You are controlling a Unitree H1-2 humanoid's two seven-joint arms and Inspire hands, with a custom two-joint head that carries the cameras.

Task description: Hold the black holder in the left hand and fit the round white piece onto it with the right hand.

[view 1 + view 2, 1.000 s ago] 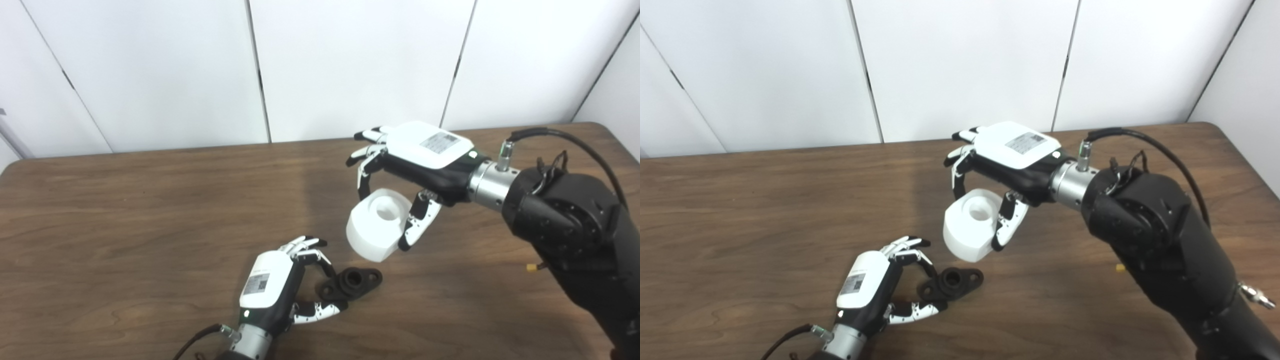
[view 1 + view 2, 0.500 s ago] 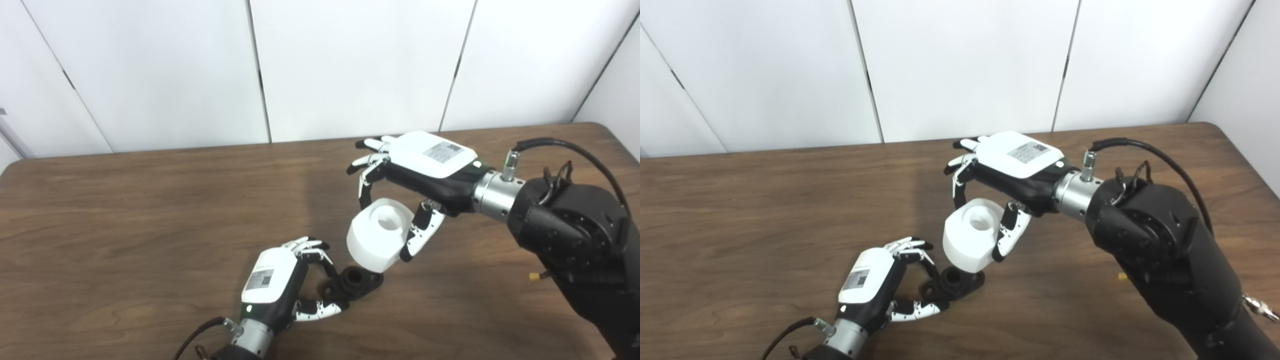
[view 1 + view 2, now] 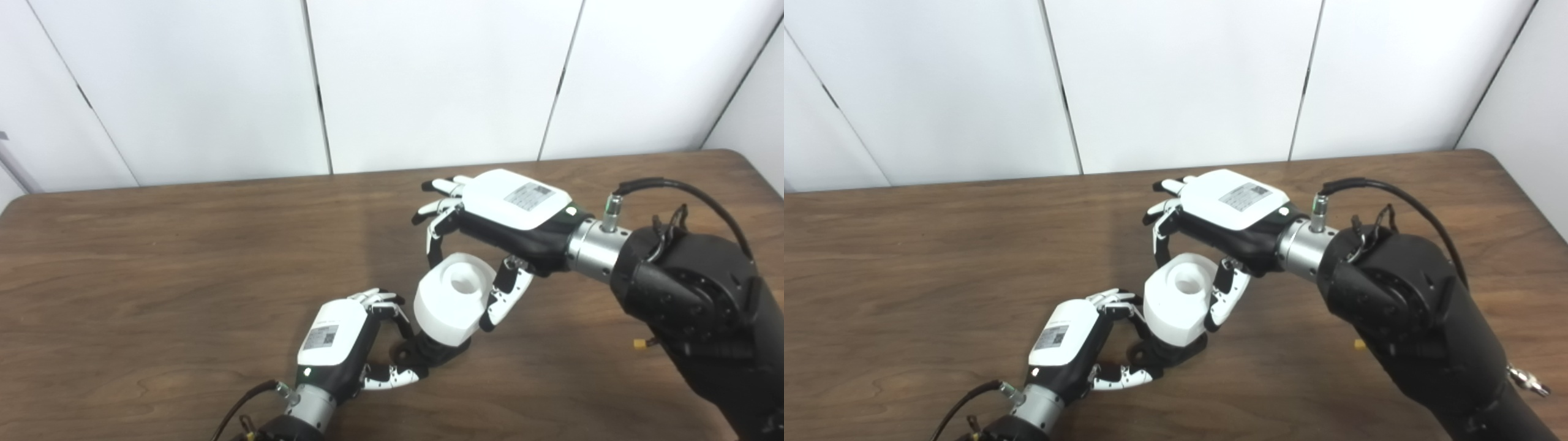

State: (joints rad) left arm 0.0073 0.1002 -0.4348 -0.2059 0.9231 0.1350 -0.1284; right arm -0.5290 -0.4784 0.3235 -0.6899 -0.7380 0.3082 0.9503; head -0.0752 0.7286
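Now left hand (image 3: 335, 346) fingers clasping black holder (image 3: 429, 354), right hand (image 3: 490, 245) fingers gripping round white piece (image 3: 450, 298) atop it, wooden table (image 3: 153, 275)

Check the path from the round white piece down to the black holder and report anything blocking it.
Nothing visible blocks it. The round white piece, held by the right hand, sits directly above the black holder, already covering its top. The left hand grips the holder from the side, its fingers beside the piece, not beneath it.

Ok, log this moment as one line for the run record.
left hand: shut on black holder | right hand: shut on round white piece | piece: over holder | seated: cannot tell
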